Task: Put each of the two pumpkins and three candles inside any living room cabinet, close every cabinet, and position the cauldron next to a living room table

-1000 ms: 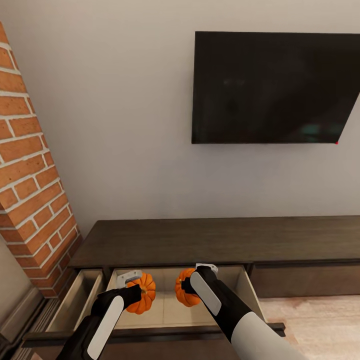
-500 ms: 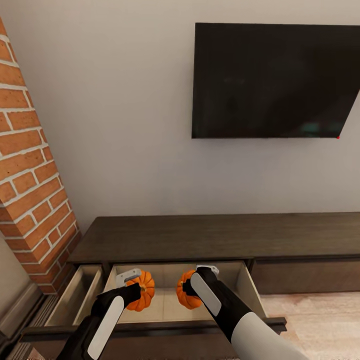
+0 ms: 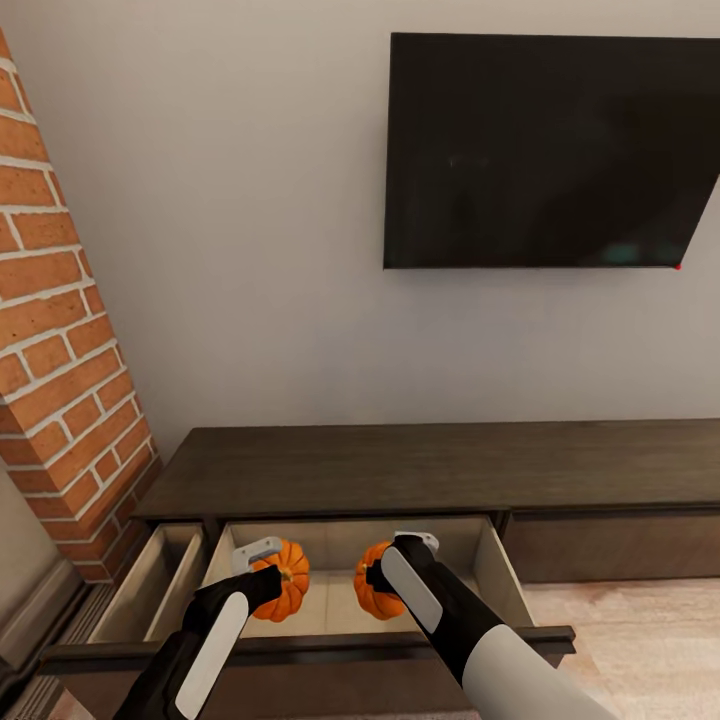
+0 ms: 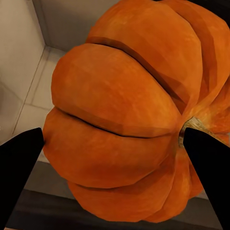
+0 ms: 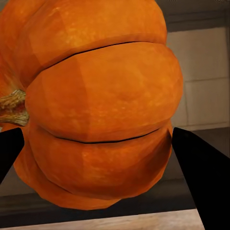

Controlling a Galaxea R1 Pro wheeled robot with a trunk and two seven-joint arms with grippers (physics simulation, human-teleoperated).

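Both pumpkins are held in the cabinet's (image 3: pixel 400 470) open drawer (image 3: pixel 340 615); left hand (image 3: pixel 268 582) clamps one pumpkin (image 3: pixel 286 590), right hand (image 3: pixel 385 572) the other pumpkin (image 3: pixel 372 590). Release looks imminent.

Both arms reach forward and down side by side, black forearms with white panels, the right one showing a big white upper shell. The left gripper (image 3: pixel 272 583) is clamped on a ribbed orange pumpkin (image 3: pixel 287 593), and the right gripper (image 3: pixel 377 577) grips its own squat orange pumpkin (image 3: pixel 372 592) the same way.
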